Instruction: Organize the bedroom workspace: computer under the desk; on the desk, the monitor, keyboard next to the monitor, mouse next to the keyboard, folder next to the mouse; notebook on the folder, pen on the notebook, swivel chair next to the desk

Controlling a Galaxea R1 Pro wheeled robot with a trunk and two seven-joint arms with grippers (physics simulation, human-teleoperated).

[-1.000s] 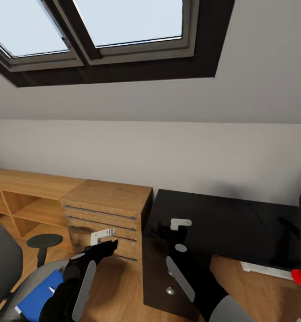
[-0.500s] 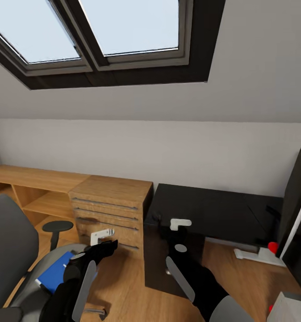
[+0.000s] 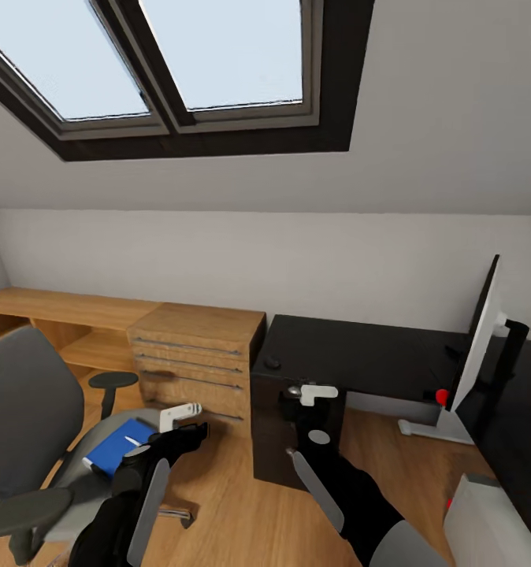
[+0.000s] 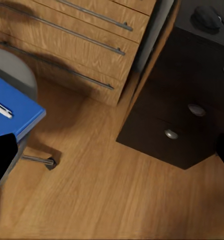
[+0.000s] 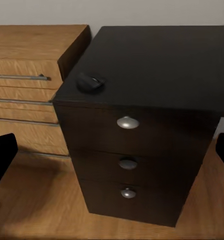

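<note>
Claws, left point(image 3: 188, 426) and right point(image 3: 309, 394), both spread and empty at lower centre. Folder point(image 3: 117, 446) with pen point(image 3: 131, 441) lies on swivel chair point(image 3: 29, 425), lower left; mouse point(image 3: 272, 363) sits on bench point(image 3: 360, 358); monitor point(image 3: 474, 346) stands right. Wooden drawer unit point(image 3: 196, 358) flanks bench. Most steps seem left.

A home attic room set up as a study. A sloped ceiling with a dark-framed skylight point(image 3: 179, 71) runs down to a pale wall above a wooden floor point(image 3: 234, 512). On the left stands a light wooden counter point(image 3: 100, 311) with drawers; to the right, a black desk point(image 3: 360, 354) with round-knobbed drawers carries a monitor point(image 3: 477, 342). A grey swivel chair point(image 3: 25, 417) sits near left.
</note>
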